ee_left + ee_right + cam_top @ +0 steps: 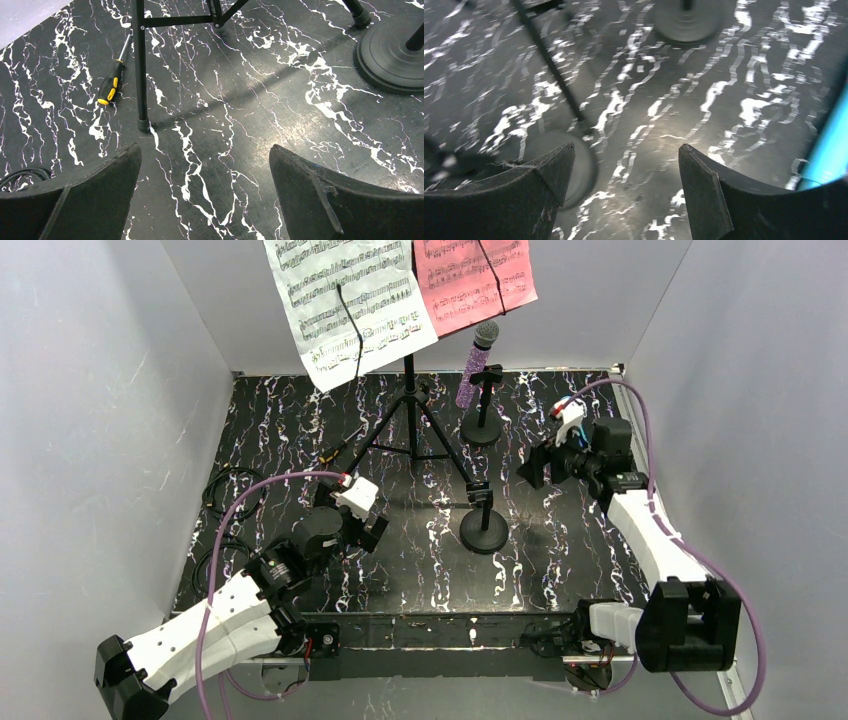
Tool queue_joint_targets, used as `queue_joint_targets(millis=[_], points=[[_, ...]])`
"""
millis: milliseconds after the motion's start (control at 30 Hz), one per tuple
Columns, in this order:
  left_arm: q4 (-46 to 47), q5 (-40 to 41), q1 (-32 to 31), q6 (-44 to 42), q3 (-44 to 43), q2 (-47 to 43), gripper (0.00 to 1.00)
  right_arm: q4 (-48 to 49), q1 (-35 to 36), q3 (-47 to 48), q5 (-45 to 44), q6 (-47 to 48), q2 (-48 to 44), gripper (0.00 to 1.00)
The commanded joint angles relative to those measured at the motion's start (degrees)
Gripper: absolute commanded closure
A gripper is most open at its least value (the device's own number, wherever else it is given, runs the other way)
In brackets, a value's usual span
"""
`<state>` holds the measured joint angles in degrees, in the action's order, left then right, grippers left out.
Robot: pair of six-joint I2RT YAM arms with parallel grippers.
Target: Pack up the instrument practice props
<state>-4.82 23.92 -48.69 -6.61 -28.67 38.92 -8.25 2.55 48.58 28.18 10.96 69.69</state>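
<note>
Top external view gives us the white sheet and pink sheet at the top of the frame, above the tripod standing at the back middle of the table. Just right of the tripod, the purple mic leans in the far holder. The near holder stands lower down, near the frame's centre.

We see the left arm reaching up from the lower left, its jaws between a tripod foot and the near holder. In the left wrist view they are spread wide over bare table, gripping nothing. A screwdriver lies at the upper left there, beside a tripod leg. A cable is coiled at the table's left edge.

The right arm comes from the lower right, its jaws right of the near holder. The blurred right wrist view shows them wide too, with nothing between. A blue strip runs along that view's right edge; we cannot tell whether it is the blue mic.
</note>
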Motion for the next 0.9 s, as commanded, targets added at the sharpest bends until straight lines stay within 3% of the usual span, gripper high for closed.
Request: queue_joint_targets(millis=[0, 267, 567, 867], points=[[0.18, -0.45, 0.26, 0.26, -1.9, 0.37, 0.02, -1.97, 2.72, -4.2, 10.46, 1.18, -5.75, 0.17], [0.42, -0.63, 0.32, 0.43, -1.74, 0.32, 0.02, -1.63, 8.77, -9.76, 16.53, 0.82, -10.47, 0.18], [0.43, -0.9, 0.27, 0.41, -1.82, -0.1, 0.02, 22.11, 18.04, -17.23, 13.77, -7.16, -8.92, 0.2], [0.46, -1.2, 0.29, 0.45, -1.75, -0.33, 0.02, 26.37, 20.75, -15.81, 11.9, -7.32, -2.66, 0.31]])
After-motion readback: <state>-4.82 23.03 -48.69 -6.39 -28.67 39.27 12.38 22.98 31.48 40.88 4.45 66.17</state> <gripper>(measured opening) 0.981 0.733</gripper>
